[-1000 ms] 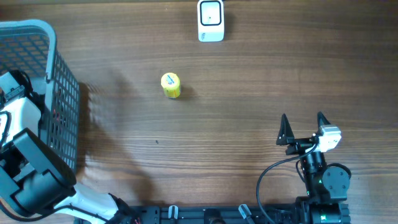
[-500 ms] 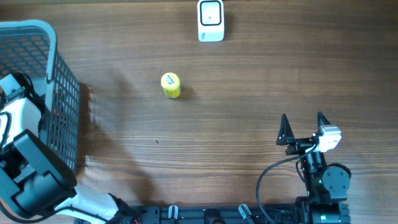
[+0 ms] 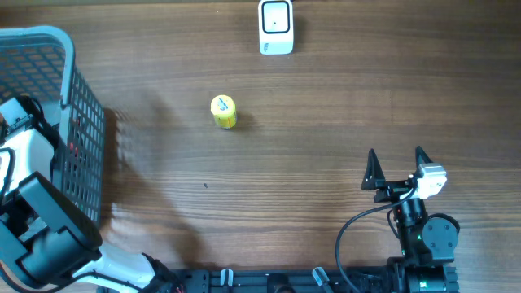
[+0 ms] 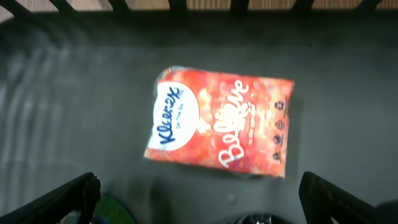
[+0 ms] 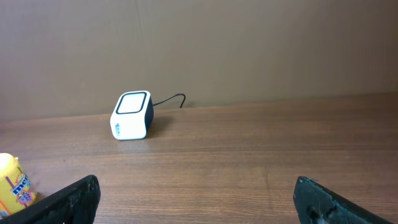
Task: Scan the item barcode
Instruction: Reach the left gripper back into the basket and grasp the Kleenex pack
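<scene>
Two end effectors, both wide open: right end effector (image 3: 395, 155) sits over the counter (image 3: 309, 122), left end effector (image 4: 198, 186) hangs above the Kleenex tissue pack (image 4: 221, 127) lying flat on the basket (image 3: 37, 33) floor. Looks light, soft, slippery; pinch across its narrow width.

There's the white scanner (image 5: 130, 116) on the wooden table (image 5: 261, 149), its cable curling away behind it. Left of it and nearer, a yellow item (image 5: 12, 186) peeks in. The right gripper (image 5: 196, 198) gapes wide, nearer still.

Left hand (image 4: 198, 190) and right hand (image 3: 396, 156) both gape open.
</scene>
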Controlling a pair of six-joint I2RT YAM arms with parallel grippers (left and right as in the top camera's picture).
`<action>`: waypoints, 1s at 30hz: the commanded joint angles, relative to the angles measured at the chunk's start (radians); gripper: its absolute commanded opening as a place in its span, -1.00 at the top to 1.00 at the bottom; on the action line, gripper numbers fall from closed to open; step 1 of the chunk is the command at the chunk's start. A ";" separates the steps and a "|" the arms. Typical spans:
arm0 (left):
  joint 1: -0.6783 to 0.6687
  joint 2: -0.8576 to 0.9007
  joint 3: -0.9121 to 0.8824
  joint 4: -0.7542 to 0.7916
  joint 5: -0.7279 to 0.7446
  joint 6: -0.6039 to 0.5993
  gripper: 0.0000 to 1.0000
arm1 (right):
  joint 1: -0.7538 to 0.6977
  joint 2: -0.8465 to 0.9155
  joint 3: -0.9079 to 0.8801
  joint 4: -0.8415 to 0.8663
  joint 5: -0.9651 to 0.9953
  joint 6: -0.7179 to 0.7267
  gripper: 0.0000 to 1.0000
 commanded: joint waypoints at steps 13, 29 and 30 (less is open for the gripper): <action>0.049 -0.011 -0.011 0.104 -0.078 0.083 -1.00 | 0.004 -0.003 -0.001 0.002 0.010 0.016 -1.00; 0.051 0.129 -0.011 0.191 -0.050 0.083 -1.00 | 0.004 -0.003 -0.001 0.003 0.010 0.016 -1.00; 0.051 0.130 -0.011 0.198 -0.050 0.083 -1.00 | 0.004 -0.003 -0.001 0.002 0.010 0.016 -1.00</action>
